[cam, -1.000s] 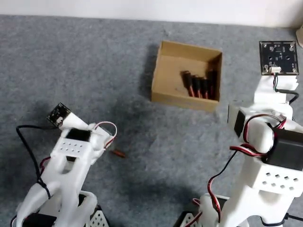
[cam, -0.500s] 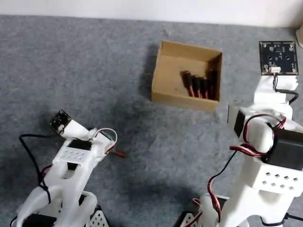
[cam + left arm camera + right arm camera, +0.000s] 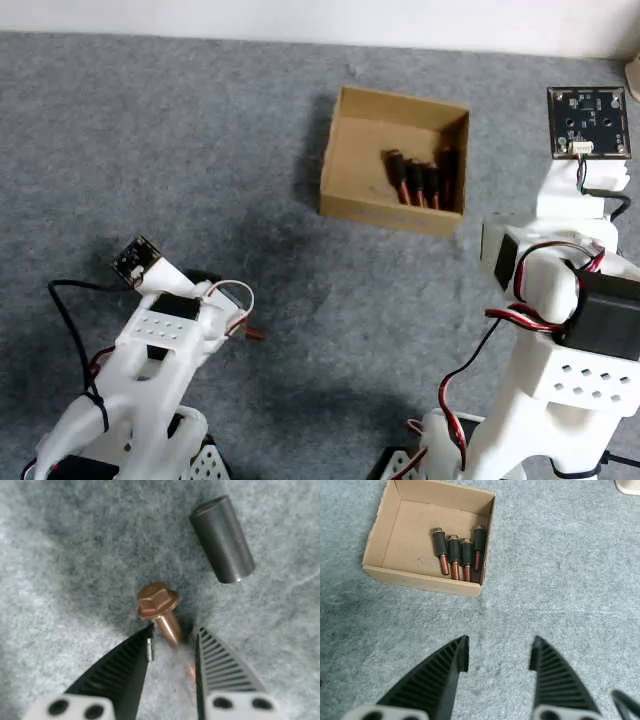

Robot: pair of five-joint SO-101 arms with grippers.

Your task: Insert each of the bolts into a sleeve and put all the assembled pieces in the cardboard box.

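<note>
A copper bolt (image 3: 158, 601) lies on the grey carpet with its hex head pointing away from my left gripper (image 3: 173, 637). That gripper is open, and its two fingers flank the bolt's shank with a gap on one side. A dark sleeve (image 3: 222, 539) lies loose a short way beyond the bolt. From above, the bolt (image 3: 252, 333) pokes out beside the left arm (image 3: 170, 330). The cardboard box (image 3: 395, 215) holds several assembled pieces (image 3: 420, 180). My right gripper (image 3: 498, 655) hangs open and holds nothing, over the carpet short of the box (image 3: 420, 582).
The right arm (image 3: 570, 300) stands at the table's right side, near the box. Bare grey carpet stretches between the two arms and along the far left. A white wall edge runs along the back.
The left arm has drawn back toward the near side of the table. The bolt's visible end has shifted slightly the same way. The right arm and the box have not moved.
</note>
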